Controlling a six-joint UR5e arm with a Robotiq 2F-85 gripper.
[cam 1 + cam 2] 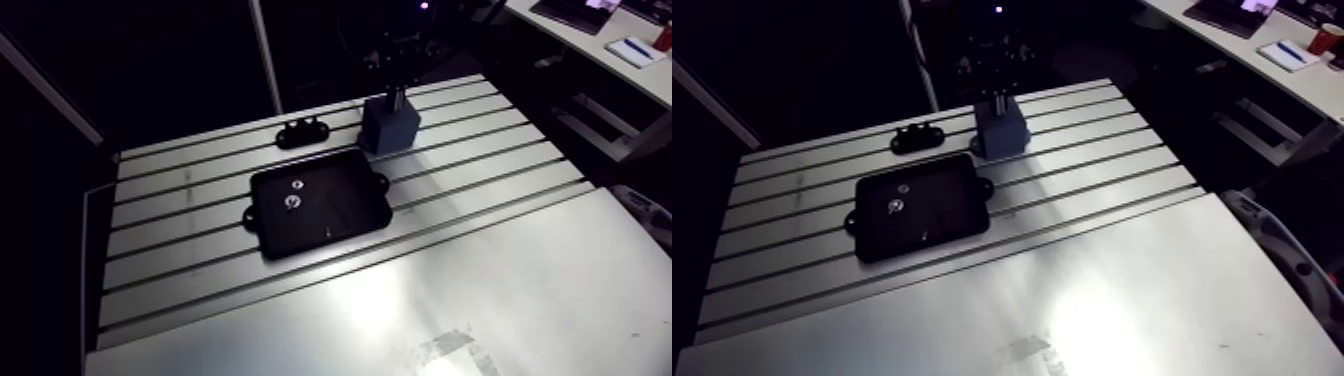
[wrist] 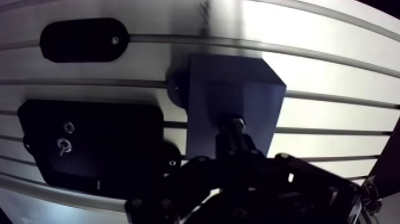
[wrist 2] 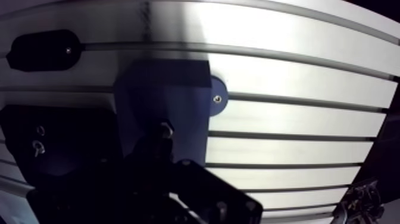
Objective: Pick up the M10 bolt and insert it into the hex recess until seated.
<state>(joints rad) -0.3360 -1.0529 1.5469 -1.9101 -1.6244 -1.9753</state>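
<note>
bolt [image 2: 234, 124] in claw [image 2: 236, 137] (over blue block [image 2: 229, 83])

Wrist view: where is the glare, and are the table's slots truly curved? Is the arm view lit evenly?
Wrist view: strong glare on the table beyond the blue block; the slots bend only from lens distortion; the black tray is dark, but the metal parts in it still show. Arm view: uneven, a bright patch on the smooth front plate, and the slots run straight.

Slotted table [image 1: 450, 180] with black tray [image 1: 340, 205], blue block [image 1: 390, 125], small black bracket [image 1: 302, 131].
</note>
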